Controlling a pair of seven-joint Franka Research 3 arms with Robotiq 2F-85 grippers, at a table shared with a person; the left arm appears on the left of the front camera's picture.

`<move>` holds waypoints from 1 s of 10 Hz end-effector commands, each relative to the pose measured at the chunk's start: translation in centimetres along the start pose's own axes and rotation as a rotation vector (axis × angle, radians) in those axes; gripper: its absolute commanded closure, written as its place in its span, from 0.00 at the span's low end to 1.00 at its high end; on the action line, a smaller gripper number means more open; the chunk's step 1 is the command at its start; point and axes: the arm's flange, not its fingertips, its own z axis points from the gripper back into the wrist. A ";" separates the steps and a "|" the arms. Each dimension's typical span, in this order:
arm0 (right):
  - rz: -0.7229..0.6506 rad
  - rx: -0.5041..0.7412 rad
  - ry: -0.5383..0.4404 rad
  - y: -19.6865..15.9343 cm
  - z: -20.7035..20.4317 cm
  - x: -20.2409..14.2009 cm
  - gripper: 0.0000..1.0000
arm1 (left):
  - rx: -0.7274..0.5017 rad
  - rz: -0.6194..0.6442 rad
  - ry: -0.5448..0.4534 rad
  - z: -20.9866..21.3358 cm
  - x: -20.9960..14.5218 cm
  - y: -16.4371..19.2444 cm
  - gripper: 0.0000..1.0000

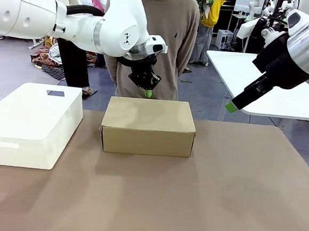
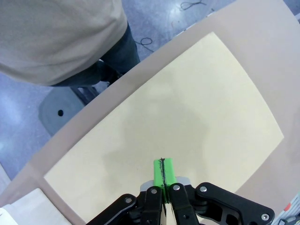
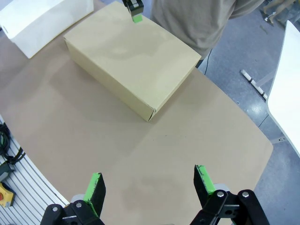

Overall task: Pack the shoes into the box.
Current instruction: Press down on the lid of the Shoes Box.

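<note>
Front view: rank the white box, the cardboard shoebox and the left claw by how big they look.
1. White box, though it sits nearer the camera, so the lead over the shoebox is unsure.
2. Cardboard shoebox, lid closed.
3. Left claw, clearly the smallest, shut above the shoebox's far edge.

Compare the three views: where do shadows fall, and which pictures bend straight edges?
Front view: soft shadow beneath the cardboard box and white box. Left wrist view: faint shadow on the lid, table edge curved. Right wrist view: table edge bowed; everything sharp.
</note>
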 end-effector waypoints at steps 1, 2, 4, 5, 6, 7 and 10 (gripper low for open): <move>0.001 -0.009 0.001 0.0 0.1 0.0 0.00 | 0.008 -0.003 0.001 0.2 -0.1 0.1 1.00; 0.001 -0.009 0.001 0.0 0.1 0.0 0.00 | 0.008 -0.003 0.001 0.2 -0.1 0.1 1.00; 0.001 -0.009 0.001 0.0 0.1 0.0 0.00 | 0.000 0.000 -0.001 0.0 0.0 0.0 1.00; 0.001 -0.009 0.001 0.0 0.1 0.0 0.00 | 0.050 -0.026 0.010 1.2 -1.0 -0.6 1.00; 0.001 -0.009 0.001 0.0 0.1 0.0 0.00 | 0.095 -0.039 0.004 2.9 -2.5 -1.0 1.00; 0.001 -0.009 0.001 0.0 0.1 0.0 0.00 | 0.121 -0.039 0.007 3.9 -3.9 -1.1 1.00; 0.001 -0.009 0.001 0.0 0.1 0.0 0.00 | 0.121 -0.041 0.003 6.2 -8.5 -0.6 0.98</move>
